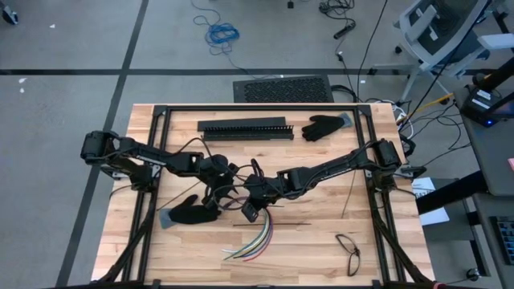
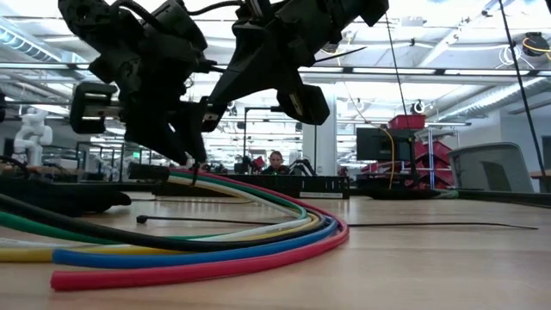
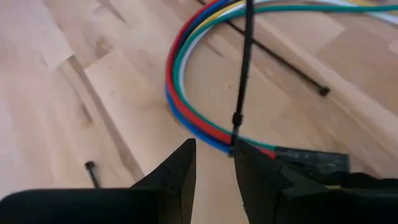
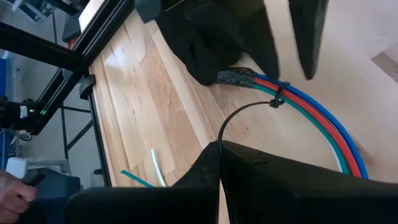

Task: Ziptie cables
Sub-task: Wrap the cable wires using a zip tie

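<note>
Right wrist view shows the right gripper point(image 4: 219, 149) clenched on the free tail of a black zip tie point(image 4: 239, 115), which arcs up to a small head sitting on the cables point(image 4: 311, 118). The band is already looped around the coloured bundle near its taped end. In the left wrist view, the left gripper point(image 3: 214, 163) has its jaws slightly parted beside the tie's strap, just above the bundle; whether it pinches anything I cannot tell. The cables lie fanned on the table point(image 1: 321, 233) below both grippers in the high view. Judging from this, the loop is threaded; cinching tight probably remains.
</note>
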Robot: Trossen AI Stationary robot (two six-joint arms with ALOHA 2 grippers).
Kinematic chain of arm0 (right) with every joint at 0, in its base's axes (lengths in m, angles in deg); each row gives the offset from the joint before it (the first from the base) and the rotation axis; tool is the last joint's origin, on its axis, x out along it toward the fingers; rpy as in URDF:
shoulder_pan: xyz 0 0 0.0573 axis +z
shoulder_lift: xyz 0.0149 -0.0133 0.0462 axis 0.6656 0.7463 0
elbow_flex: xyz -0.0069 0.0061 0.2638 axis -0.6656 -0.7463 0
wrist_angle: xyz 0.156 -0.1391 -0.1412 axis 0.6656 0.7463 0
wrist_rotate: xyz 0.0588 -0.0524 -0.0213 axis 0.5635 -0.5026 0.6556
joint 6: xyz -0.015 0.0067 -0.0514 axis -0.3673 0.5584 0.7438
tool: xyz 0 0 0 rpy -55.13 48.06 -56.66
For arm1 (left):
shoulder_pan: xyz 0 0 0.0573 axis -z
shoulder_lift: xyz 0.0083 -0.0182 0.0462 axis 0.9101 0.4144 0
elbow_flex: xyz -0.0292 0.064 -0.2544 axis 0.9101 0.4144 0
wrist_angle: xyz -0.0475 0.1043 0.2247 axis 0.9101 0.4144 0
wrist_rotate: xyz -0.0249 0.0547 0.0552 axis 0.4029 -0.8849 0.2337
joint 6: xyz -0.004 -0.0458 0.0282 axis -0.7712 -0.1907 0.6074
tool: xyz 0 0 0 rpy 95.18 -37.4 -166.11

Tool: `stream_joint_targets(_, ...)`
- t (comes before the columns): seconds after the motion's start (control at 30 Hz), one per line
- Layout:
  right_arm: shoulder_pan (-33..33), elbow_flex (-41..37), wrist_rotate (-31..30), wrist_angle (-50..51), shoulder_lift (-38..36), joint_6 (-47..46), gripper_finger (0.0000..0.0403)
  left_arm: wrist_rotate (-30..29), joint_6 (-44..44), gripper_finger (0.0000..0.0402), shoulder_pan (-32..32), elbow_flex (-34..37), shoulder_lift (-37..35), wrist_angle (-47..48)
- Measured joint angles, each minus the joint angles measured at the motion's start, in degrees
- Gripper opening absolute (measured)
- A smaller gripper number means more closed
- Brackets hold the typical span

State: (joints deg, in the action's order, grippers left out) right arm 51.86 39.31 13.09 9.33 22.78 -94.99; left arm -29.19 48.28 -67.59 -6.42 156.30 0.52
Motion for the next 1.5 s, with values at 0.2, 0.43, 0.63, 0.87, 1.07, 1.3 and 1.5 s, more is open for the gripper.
stream_joint_targets(0.2,0.0,0.0,0.0,0.0,0.0,0.0,0.0,1.8,0.0,0.0106,0.8,0.0,1.4,-0.7)
stream_joint_targets(0.43,0.0,0.0,0.0,-0.7,0.0,-0.1,0.0,1.5,0.0,0.0106,1.2,0.0,2.2,-3.4)
stream_joint_targets(0.63,0.0,0.0,-0.1,-1.9,0.0,-0.2,0.0,1.4,0.0,0.0106,1.4,0.0,3.2,-4.0)
stream_joint_targets(0.87,0.0,-0.1,-0.2,-1.8,0.1,-0.7,0.0,1.7,0.0,0.0106,1.4,-0.1,6.4,-4.4)
stream_joint_targets(1.07,0.0,-0.1,-0.2,-2.0,0.1,-0.7,0.0,1.4,0.0,0.0106,1.4,-0.1,6.4,-5.3)
stream_joint_targets(1.3,0.0,-0.1,0.0,-2.3,0.1,-0.7,0.0,1.3,0.2,0.0094,1.4,-0.1,6.4,-6.0)
stream_joint_targets(1.5,0.0,-0.1,0.1,-2.3,0.1,-0.7,0.0,1.3,0.0,0.0045,1.4,-0.1,6.4,-6.0)
